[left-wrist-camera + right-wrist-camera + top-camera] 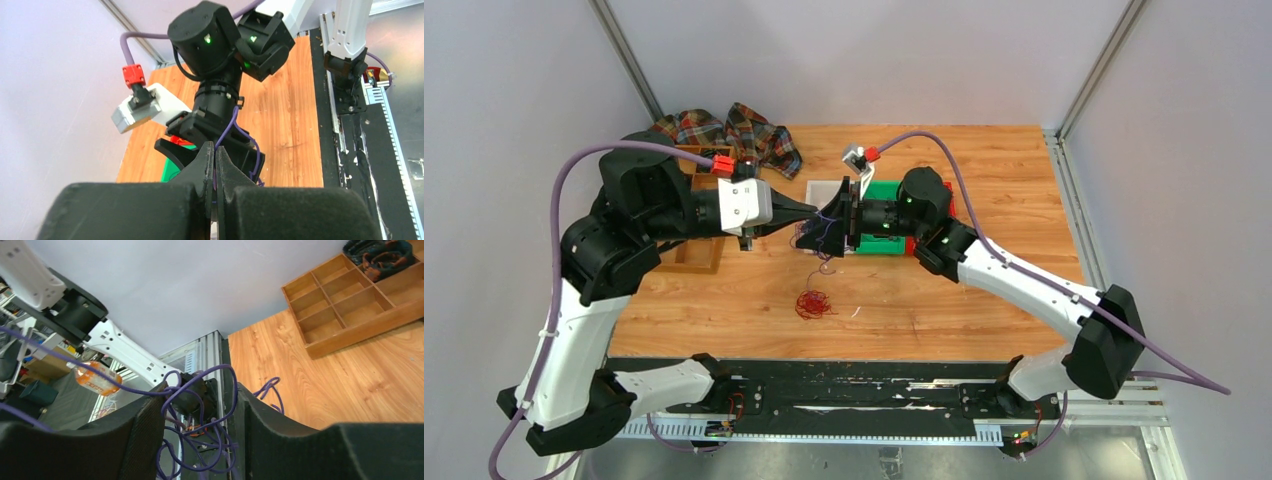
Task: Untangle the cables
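Note:
The cables are thin strands. A violet-blue tangle hangs between my two grippers above the table's middle. A loose red bundle lies on the wood below it. My left gripper is shut on a violet-blue strand, pinched between its fingertips. My right gripper faces it nose to nose. Its jaws stand apart with several loops of the tangle between the fingers.
A wooden compartment tray sits at the left, partly under my left arm. Plaid cloth lies at the back left. A green and red box stands under my right wrist. A small white scrap lies near the red bundle.

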`<state>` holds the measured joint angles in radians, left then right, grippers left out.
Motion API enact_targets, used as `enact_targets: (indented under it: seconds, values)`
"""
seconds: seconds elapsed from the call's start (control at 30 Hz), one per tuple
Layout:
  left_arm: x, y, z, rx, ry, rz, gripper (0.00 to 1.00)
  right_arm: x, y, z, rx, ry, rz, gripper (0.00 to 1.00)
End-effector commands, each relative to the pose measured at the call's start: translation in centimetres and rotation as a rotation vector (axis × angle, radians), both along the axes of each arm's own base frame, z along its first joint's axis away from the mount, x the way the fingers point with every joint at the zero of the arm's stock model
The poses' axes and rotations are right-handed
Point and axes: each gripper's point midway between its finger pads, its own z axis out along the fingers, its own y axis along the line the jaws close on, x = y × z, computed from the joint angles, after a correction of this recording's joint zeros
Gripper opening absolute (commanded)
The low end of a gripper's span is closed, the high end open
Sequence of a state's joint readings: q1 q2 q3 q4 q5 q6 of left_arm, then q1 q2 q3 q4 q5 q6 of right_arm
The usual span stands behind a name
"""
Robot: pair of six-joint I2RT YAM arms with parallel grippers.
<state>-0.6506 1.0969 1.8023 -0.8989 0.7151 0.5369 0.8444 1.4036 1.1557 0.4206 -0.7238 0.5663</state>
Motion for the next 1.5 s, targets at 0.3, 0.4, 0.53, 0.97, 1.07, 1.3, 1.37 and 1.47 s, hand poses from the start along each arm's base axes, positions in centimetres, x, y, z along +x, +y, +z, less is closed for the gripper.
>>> enact_targets:
  seconds: [0.3, 0.4, 0.53, 0.97, 1.07, 1.3, 1.37, 1.47]
  values:
    - [-0.8, -0.4, 3.0, -0.077, 0.004, -0.030, 0.00, 3.7, 0.3, -7.0, -0.071, 0.075, -0.189, 0.44]
    - [-0.9, -0.5, 3.8, -0.096, 0.002, -0.032, 0.01, 4.5, -0.3, -9.1, -0.102, 0.108, -0.239, 0.44]
    - [-1.0, -0.6, 5.1, -0.134, 0.009, -0.030, 0.00, 5.1, -1.2, -11.4, -0.124, 0.146, -0.291, 0.44]
    - [-1.0, -0.1, 9.7, -0.231, -0.066, 0.002, 0.00, 6.2, -4.1, -18.4, -0.231, 0.244, -0.415, 0.45]
    - [-0.9, 0.2, 11.3, -0.272, -0.109, 0.016, 0.00, 6.1, -4.8, -19.8, -0.244, 0.282, -0.424, 0.49]
    - [-0.3, 0.8, 14.2, -0.374, -0.173, 0.071, 0.01, 4.8, -6.2, -22.1, -0.241, 0.344, -0.435, 0.53]
    - [-0.1, 1.2, 15.2, -0.411, -0.199, 0.093, 0.00, 4.5, -6.6, -22.8, -0.241, 0.360, -0.442, 0.54]
    - [0.0, 1.8, 16.7, -0.456, -0.242, 0.125, 0.00, 4.2, -7.1, -23.8, -0.248, 0.387, -0.455, 0.54]
